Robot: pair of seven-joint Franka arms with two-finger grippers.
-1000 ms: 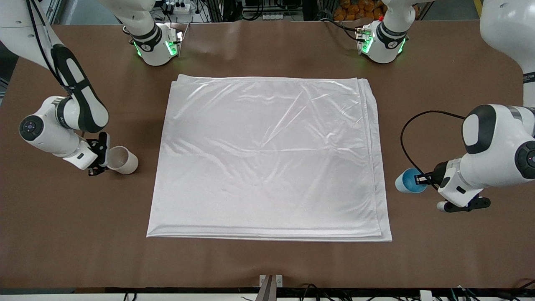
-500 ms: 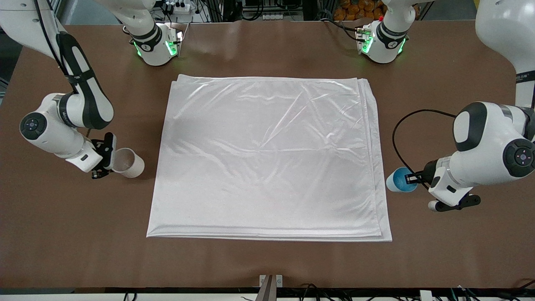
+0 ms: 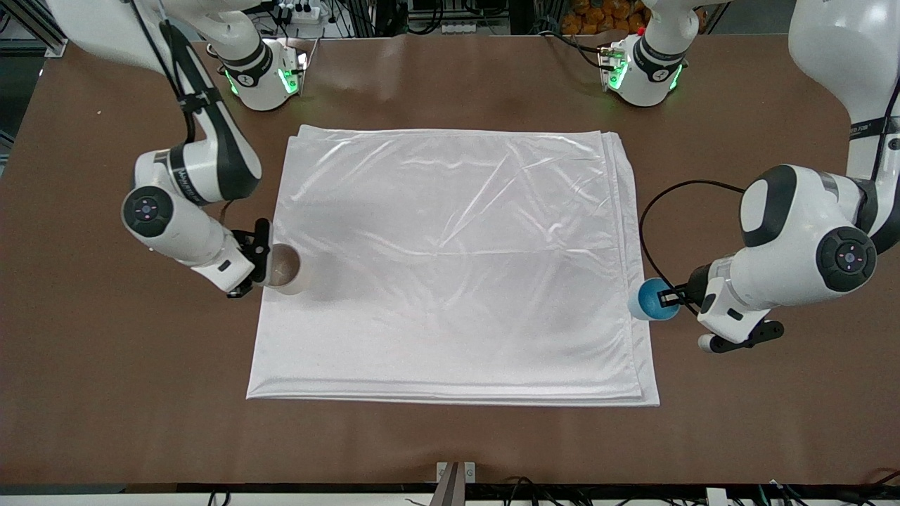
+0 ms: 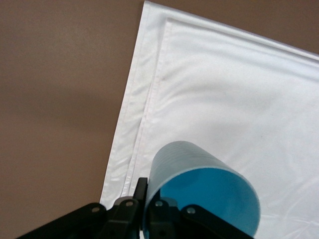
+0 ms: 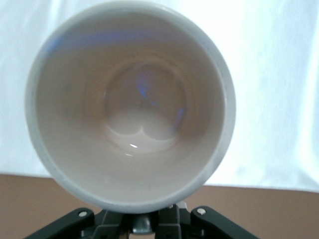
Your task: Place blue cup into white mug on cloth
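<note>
Bright even overhead light, sheen and glare streaks on the cloth (image 3: 450, 260), soft shadow beside the white mug (image 3: 285, 269), right wrist view washed out

My fingers work over a wide brown bench (image 3: 450, 436) with a matte top and rounded corners. Overhead light falls evenly and leaves a soft pale glare on the bench near my bases. Past that edge stand dark metal racks with cables (image 3: 450, 17), a white power strip (image 3: 299, 10) and something orange (image 3: 598, 14). A small metal bracket (image 3: 455, 472) sits at the bench's camera-side edge.
</note>
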